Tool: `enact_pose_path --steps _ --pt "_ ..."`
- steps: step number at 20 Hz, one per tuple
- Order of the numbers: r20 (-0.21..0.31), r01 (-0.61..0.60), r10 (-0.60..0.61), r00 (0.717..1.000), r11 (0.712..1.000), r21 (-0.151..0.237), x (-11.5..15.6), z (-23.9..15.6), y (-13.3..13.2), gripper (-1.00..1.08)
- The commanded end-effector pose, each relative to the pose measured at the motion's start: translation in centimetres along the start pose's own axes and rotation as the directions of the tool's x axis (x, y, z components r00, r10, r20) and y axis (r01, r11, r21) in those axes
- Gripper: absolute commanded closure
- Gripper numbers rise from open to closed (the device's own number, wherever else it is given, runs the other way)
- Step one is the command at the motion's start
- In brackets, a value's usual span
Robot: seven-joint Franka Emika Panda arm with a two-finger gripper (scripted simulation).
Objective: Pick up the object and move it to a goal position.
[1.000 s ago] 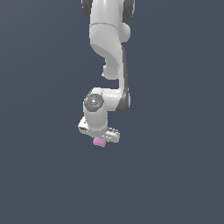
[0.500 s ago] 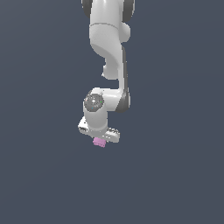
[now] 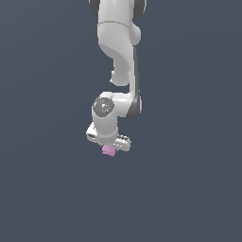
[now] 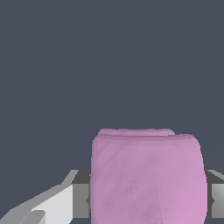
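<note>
Exterior view: the white arm reaches down, and its gripper carries the pink cube just beneath the hand, seemingly clear of any surface. In the wrist view the cube sits pinched between both grey fingers.

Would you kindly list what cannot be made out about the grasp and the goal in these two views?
- Exterior view: the white robot hand hides the top of the small pink cube; the fingers are too small to tell apart.
- Wrist view: the pink cube fills the gap, hiding finger contact; its base is cut off by the picture's edge.
- Goal position: no marker shows in either view.
- Supporting surface: only a plain dark background; the cube's height is unclear.
</note>
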State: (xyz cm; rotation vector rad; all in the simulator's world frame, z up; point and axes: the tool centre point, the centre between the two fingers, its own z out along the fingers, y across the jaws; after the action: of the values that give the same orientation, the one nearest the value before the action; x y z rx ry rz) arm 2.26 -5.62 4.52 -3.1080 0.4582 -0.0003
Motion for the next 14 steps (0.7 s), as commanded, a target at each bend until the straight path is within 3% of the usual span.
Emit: enact_pose_path --steps 1,14 --pt "0.0 0.0 0.0 1.0 1.0 0.0 -0.8 -0.3 -0.1 1.08" --pt "0.0 0.001 -0.001 1.0 1.0 0.0 -8.3 -3.1 -1.4 1.08"
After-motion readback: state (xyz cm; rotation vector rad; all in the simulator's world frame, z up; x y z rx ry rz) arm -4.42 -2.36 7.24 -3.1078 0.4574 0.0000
